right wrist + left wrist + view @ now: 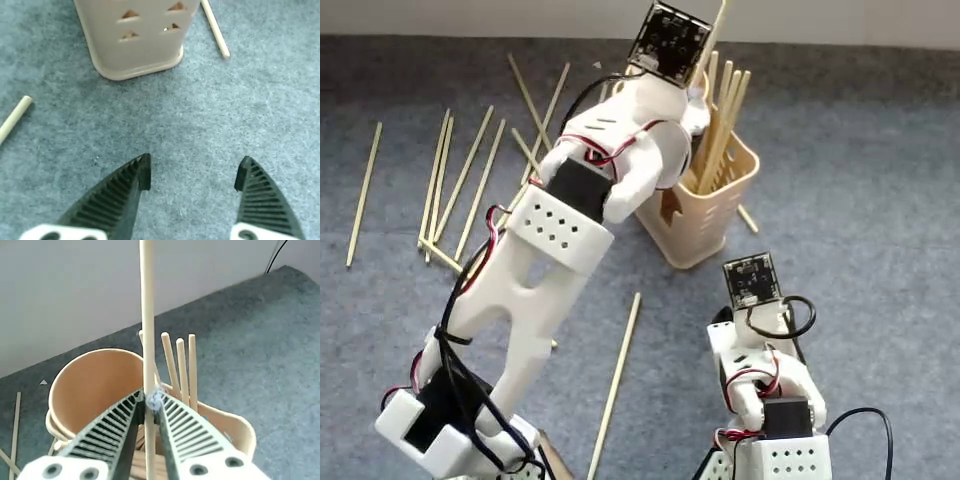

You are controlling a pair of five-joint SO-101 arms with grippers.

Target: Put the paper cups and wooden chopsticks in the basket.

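The held chopstick (146, 315) stood nearly upright, its long axis running straight up from between the jaws of the left gripper (151, 402), which was pinched tight on it above the basket (235, 425); its lower part stayed in sight between the ribbed black fingers (107, 432). From the high view this stick rose past the arm's camera board, leaning slightly. Just beside it, the standing chopsticks (182, 370) already leaned inside the basket with their blunt tips up, and a paper cup (95, 385), smooth and tan, sat mouth-up in the same basket. The basket was pale beige plastic with rounded corners and small triangular cut-outs in its wall. The right gripper (192, 172) hung low over the carpet (225, 110) with its jaws spread wide and nothing between them, near the foot of the basket. More round, pale wooden sticks lay flat on the grey, short-piled carpet: the loose chopsticks (450, 180) were scattered on the far side of the left arm, a single chopstick (618, 380) lay between the two arms, and a stray chopstick (215, 27) rested by the basket's base.
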